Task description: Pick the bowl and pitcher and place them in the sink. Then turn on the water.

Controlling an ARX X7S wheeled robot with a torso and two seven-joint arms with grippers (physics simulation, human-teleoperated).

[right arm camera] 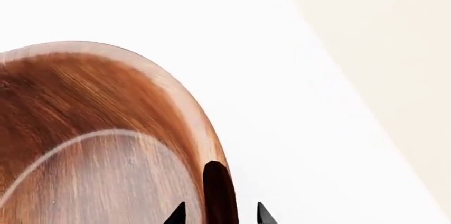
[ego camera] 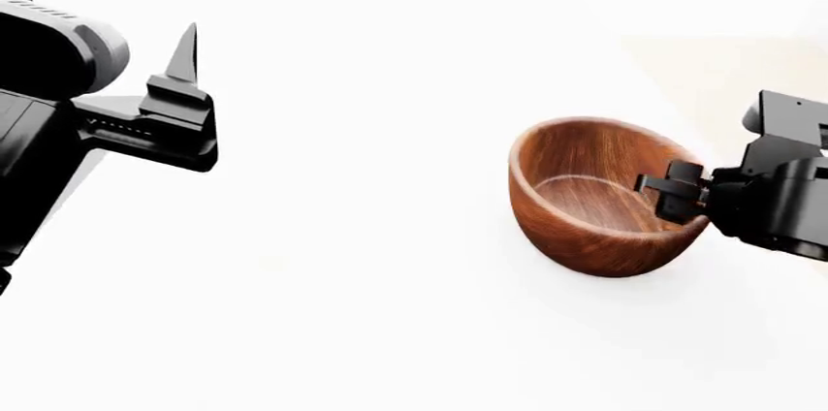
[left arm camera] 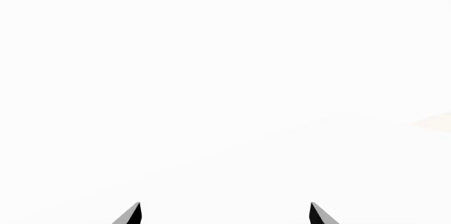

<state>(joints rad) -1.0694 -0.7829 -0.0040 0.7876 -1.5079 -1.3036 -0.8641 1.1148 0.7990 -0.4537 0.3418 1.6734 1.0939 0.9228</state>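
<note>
The reddish-brown wooden bowl (ego camera: 589,203) sits tilted over a plain white surface at the head view's right. My right gripper (ego camera: 669,194) is shut on its right rim, one finger inside and one outside. In the right wrist view the bowl (right arm camera: 92,129) fills the left side, and its dark rim passes between the fingertips of the right gripper (right arm camera: 218,214). My left gripper (ego camera: 130,43) hangs at the head view's upper left, far from the bowl. In the left wrist view the left gripper (left arm camera: 225,213) is open over blank white. The pitcher and the water are out of view.
A pale beige area (ego camera: 724,72) borders the white surface behind and to the right of the bowl. The same beige area (right arm camera: 381,49) shows beyond the white edge in the right wrist view.
</note>
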